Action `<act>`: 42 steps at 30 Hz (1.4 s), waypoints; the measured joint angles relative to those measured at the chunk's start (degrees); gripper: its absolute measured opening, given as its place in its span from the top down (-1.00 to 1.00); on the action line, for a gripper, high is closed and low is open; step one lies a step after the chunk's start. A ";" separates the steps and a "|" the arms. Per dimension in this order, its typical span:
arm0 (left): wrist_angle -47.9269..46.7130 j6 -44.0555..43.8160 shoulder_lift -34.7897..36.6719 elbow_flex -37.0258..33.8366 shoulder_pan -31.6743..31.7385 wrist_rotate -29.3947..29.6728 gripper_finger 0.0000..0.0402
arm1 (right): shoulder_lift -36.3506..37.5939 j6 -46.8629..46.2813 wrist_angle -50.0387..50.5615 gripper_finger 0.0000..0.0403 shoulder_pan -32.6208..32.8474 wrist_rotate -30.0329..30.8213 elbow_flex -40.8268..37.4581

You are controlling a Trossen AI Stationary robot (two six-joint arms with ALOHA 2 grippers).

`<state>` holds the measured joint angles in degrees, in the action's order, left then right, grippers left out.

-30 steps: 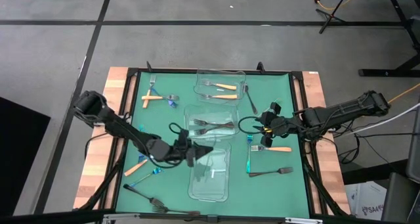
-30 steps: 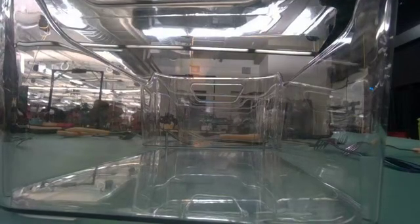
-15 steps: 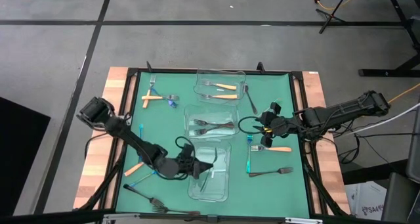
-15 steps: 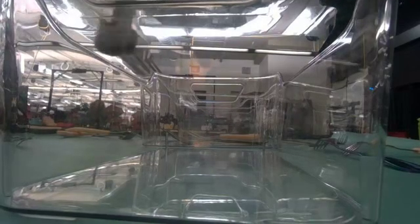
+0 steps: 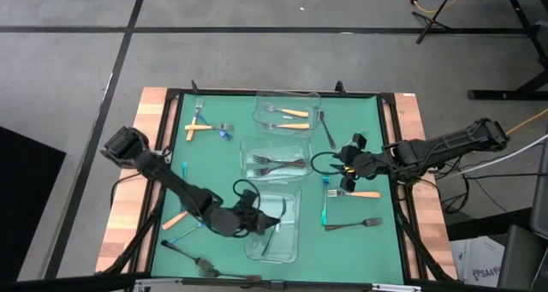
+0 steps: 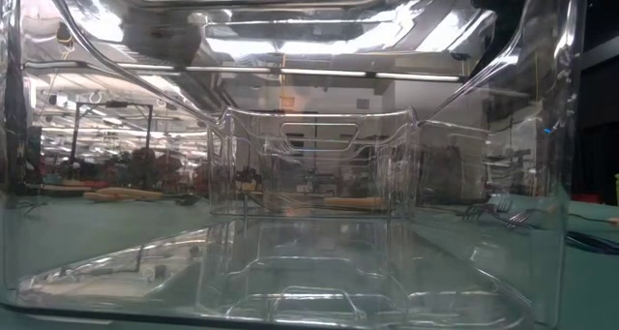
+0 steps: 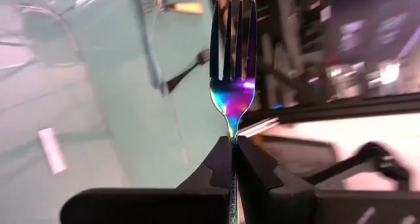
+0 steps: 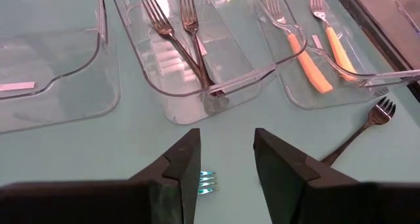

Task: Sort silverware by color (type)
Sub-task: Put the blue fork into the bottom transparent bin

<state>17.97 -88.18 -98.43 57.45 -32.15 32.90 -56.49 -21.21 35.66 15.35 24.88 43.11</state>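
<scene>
Top-down and wrist views of a green-matted table (image 5: 214, 155) with three clear rectangular plastic containers set in a row down its middle.

The left gripper (image 5: 257, 222) reaches over the nearest clear container (image 5: 289, 241), at that container's left edge. Its fingers (image 7: 220, 168) are pressed together on the handle of a shiny iridescent blue-teal fork (image 7: 232, 66), which stands upright between them with its tines pointing away from the wrist. The left arm stretches back from the gripper toward the table's left edge.

The right gripper (image 5: 349, 157) hangs over the mat to the right of the middle container (image 5: 247, 151), its jaws spread and holding nothing. Directly below its fingertips (image 8: 186, 159) lie the teal tines of a second iridescent fork (image 8: 206, 182), apart from the fingers. Ahead of this gripper, the middle container holds two dark grey metal forks (image 8: 176, 35) lying side by side. Beside it, the far container (image 5: 261, 99) holds two silver forks with orange handles (image 8: 308, 56). Another dark grey fork (image 8: 357, 133) lies loose on the mat just outside that container.

Near the right gripper, on the mat, also lie an orange-handled fork (image 5: 355, 193) and a dark fork (image 5: 353, 224). Left of the left gripper lie an orange-handled fork (image 5: 177, 218) and a dark fork (image 5: 193, 258). More loose forks (image 5: 199, 126) rest at the far left corner of the mat.
</scene>
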 joint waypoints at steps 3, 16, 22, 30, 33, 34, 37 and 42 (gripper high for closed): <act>-12.93 0.00 0.00 6.29 0.89 -3.17 0.99 | 0.00 0.00 -0.02 0.35 0.00 0.00 0.00; -36.91 -2.95 -0.48 17.88 4.36 -5.23 1.00 | 0.00 0.00 -0.02 0.35 0.00 -0.01 0.00; -36.57 -4.82 -4.40 17.92 5.82 -10.62 1.00 | -0.02 0.02 -0.14 0.35 0.00 0.00 0.00; -36.81 -4.44 -8.11 19.46 7.42 -15.56 1.00 | -0.01 0.01 -0.23 0.35 0.00 0.07 0.00; -37.82 -4.40 -9.18 19.46 7.89 -16.66 1.00 | -0.02 0.02 -0.24 0.35 0.00 0.07 0.00; -38.15 -4.38 -9.67 19.46 8.00 -17.10 1.00 | -0.02 0.02 -0.24 0.35 0.00 0.09 0.00; -38.10 -4.29 -11.05 19.46 8.33 -17.64 1.00 | -0.02 0.02 -0.22 0.35 0.00 0.09 0.00; -37.77 -4.35 -13.10 19.46 8.71 -18.68 0.99 | -0.02 0.02 -0.24 0.35 0.00 0.09 0.00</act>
<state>-19.80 -92.53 -111.53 76.90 -23.44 14.22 -56.51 -21.19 35.42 15.36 24.97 43.11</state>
